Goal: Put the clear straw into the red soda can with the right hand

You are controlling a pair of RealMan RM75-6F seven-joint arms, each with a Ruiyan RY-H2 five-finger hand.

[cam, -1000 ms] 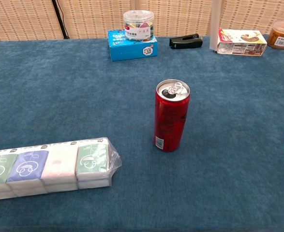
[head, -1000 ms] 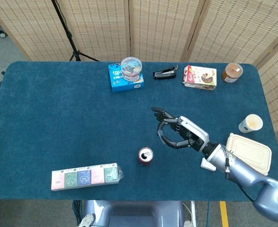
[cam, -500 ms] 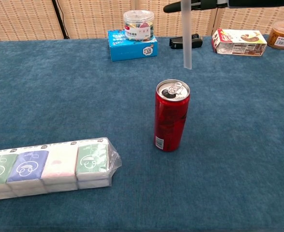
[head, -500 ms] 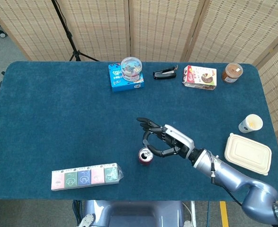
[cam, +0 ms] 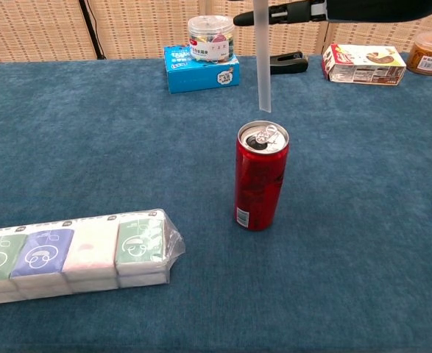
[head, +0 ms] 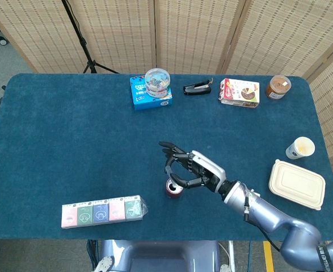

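Observation:
The red soda can (cam: 260, 179) stands upright near the table's front middle, its top open; from above it shows as a small red disc (head: 174, 187). My right hand (head: 193, 171) hovers just above and right of the can, fingers curled, pinching the clear straw (cam: 262, 59). The straw hangs upright, its lower end a short way above the can's opening. Only a finger and part of that hand show at the top edge of the chest view. My left hand is out of sight but for a fingertip at the left edge of the head view.
A pack of tissue packets (head: 102, 211) lies front left. Along the far edge sit a blue box with a clear jar (head: 153, 90), a black stapler (head: 197, 88), a snack box (head: 239, 92) and a brown jar (head: 278, 86). At right are a paper cup (head: 300, 148) and a takeaway box (head: 297, 185).
My right hand has moved left and toward the can with the straw. The straw's lower end went from right of the can to just above its opening.

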